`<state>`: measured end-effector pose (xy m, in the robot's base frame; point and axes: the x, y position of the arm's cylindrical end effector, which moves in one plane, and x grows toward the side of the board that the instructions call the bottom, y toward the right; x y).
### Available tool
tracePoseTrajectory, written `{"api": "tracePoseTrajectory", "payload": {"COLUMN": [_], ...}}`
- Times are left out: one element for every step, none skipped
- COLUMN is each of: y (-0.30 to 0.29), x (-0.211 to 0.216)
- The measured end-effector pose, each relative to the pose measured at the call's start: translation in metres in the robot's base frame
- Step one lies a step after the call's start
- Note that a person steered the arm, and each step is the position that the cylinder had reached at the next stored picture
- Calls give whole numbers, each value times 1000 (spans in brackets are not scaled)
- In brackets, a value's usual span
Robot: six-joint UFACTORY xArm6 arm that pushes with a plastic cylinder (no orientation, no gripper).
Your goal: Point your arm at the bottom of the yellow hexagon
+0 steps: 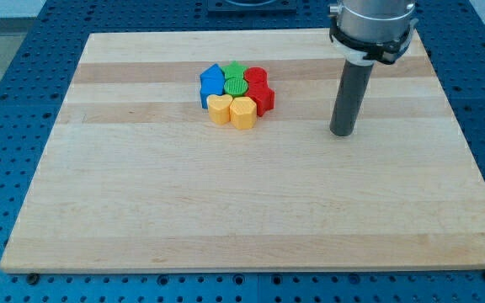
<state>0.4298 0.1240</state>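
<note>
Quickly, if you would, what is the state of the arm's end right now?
No gripper: my tip is bare, holding nothing, resting on the wooden board to the view's right of the block cluster, apart from the yellow hexagon block.

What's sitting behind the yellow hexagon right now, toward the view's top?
Directly behind the yellow hexagon block sits a green block, flanked by red blocks and a blue block. Their lower faces are hidden. My tip stands apart, to the view's right.
</note>
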Motion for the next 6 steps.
{"api": "tracePoseTrajectory", "payload": {"y": [-14,-26,-44,-76,-103,-121], "x": [16,23,31,34,34,30]}}
